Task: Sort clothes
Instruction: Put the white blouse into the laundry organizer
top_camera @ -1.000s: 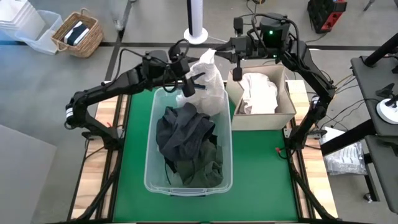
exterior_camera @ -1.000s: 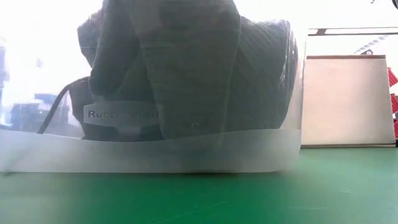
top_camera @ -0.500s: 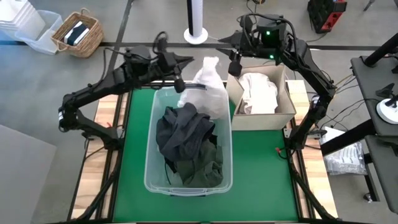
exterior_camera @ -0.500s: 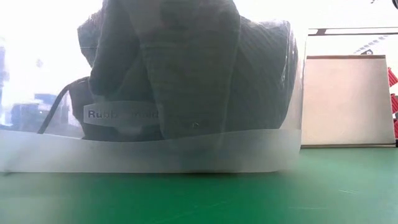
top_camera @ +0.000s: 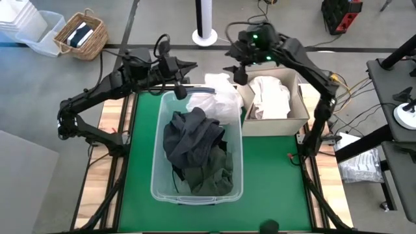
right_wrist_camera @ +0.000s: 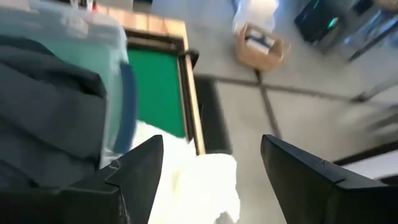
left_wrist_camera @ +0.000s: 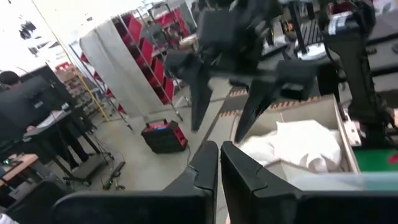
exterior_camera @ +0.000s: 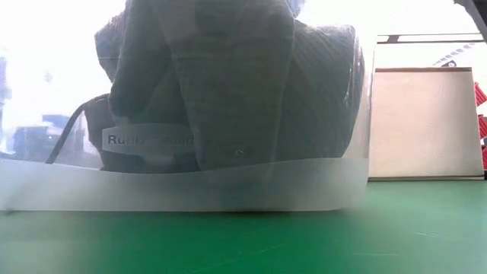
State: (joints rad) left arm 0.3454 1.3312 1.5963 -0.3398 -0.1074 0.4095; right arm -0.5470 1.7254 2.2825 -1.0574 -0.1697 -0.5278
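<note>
Left gripper fingers pressed together, empty, above tub far rim. Right gripper spread wide over white garment draped on tub corner beside box.

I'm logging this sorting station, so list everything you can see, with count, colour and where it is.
Plastic tub: one, clear, middle of the green mat.
Dark clothes: a pile, grey and dark green, in the tub.
White garment: one, draped over the tub's far rim.
Cardboard box: one, beige, right of the tub.
White clothes: a heap, in the box.
Wicker basket: one, tan, on the floor.
Left gripper: shut, above the tub's far edge.
Right gripper: open, above the white garment.
</note>
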